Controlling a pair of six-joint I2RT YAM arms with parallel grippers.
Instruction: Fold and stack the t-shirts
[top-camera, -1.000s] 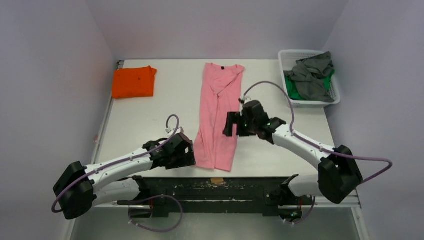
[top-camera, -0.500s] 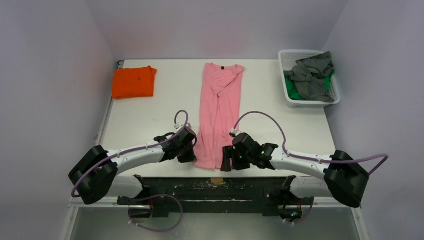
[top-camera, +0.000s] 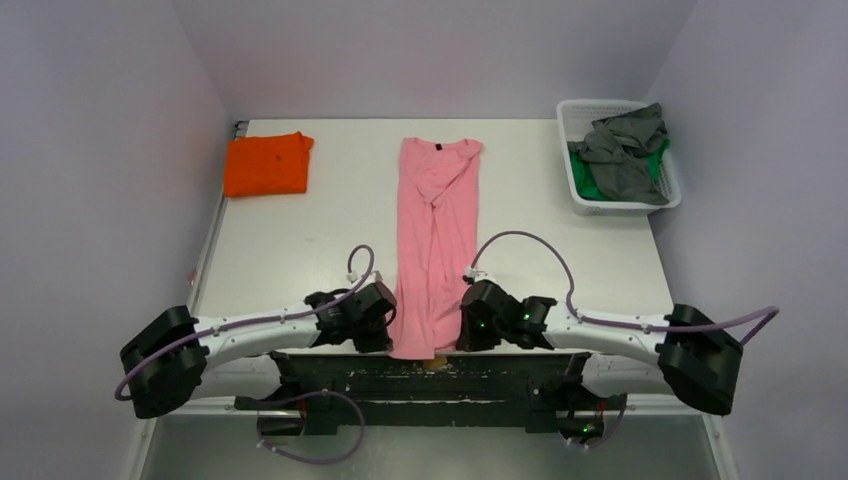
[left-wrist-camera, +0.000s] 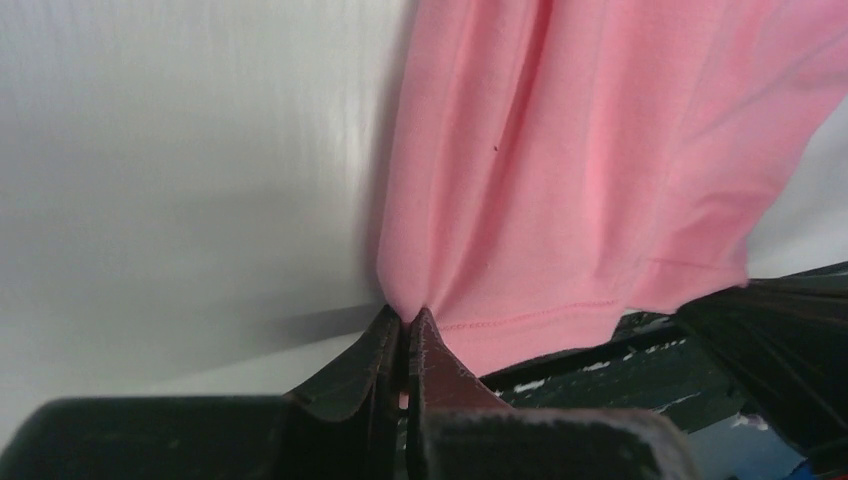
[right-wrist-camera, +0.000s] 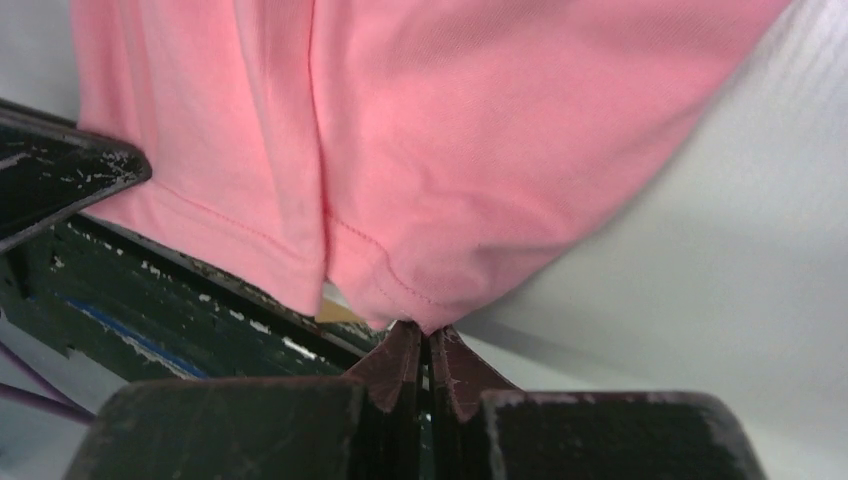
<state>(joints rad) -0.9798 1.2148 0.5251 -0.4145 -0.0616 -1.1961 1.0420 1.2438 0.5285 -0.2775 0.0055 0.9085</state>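
Folding the pink shirt is the step in hand. It lies lengthwise down the middle of the bench, narrowed to a long strip, with its hem at the near edge and hanging slightly over it. The left end effector is clamped on the hem's left corner and the right end effector on its right corner. The next move, I judge, calls for both to lift together and carry the hem toward the collar, kept level so the fold lands square. The orange shirt lies folded at the far left, well apart. The basket at the far right holds a grey shirt and a green shirt. Nothing stands in the way.
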